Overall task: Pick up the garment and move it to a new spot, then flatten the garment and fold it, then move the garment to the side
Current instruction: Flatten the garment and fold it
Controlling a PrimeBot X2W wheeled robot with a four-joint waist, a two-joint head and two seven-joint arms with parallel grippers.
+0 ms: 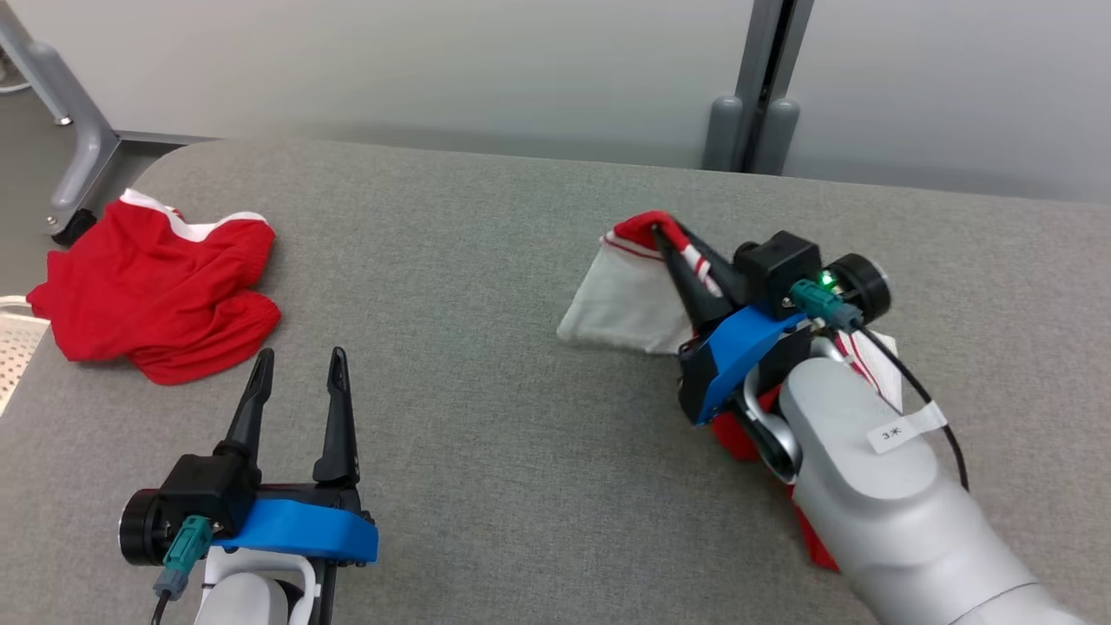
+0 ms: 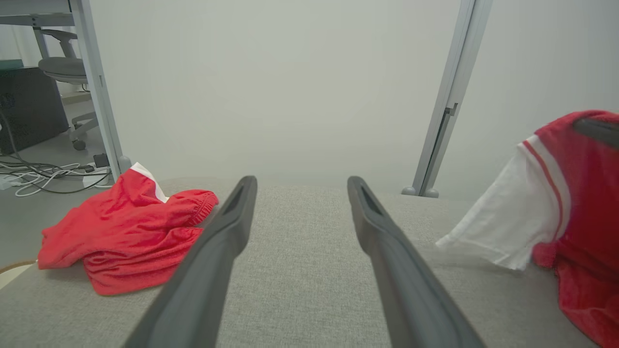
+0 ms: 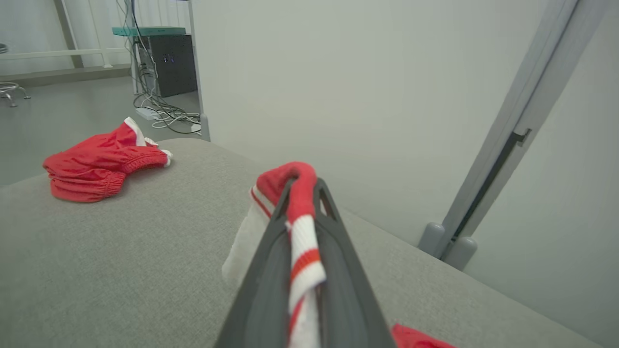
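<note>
The garment (image 1: 621, 295) is a red and white shirt with a white sleeve and a striped collar, lying right of centre on the grey table (image 1: 486, 451). My right gripper (image 1: 664, 230) is shut on its red collar edge and holds that part lifted while the sleeve hangs down. The right wrist view shows the striped fabric (image 3: 304, 232) pinched between the fingers of the right gripper (image 3: 302, 186). My left gripper (image 1: 299, 358) stands open at the lower left, above bare table, with nothing in it. In the left wrist view, the left gripper (image 2: 300, 181) points across the table and the garment (image 2: 512, 217) hangs at the right.
Crumpled red shorts (image 1: 156, 286) lie near the table's far left corner, also seen as red shorts (image 2: 125, 232) and red shorts (image 3: 96, 164). A grey partition post (image 1: 751, 130) stands behind the table. A metal frame leg (image 1: 78, 148) and a white perforated object (image 1: 13, 347) are off the left edge.
</note>
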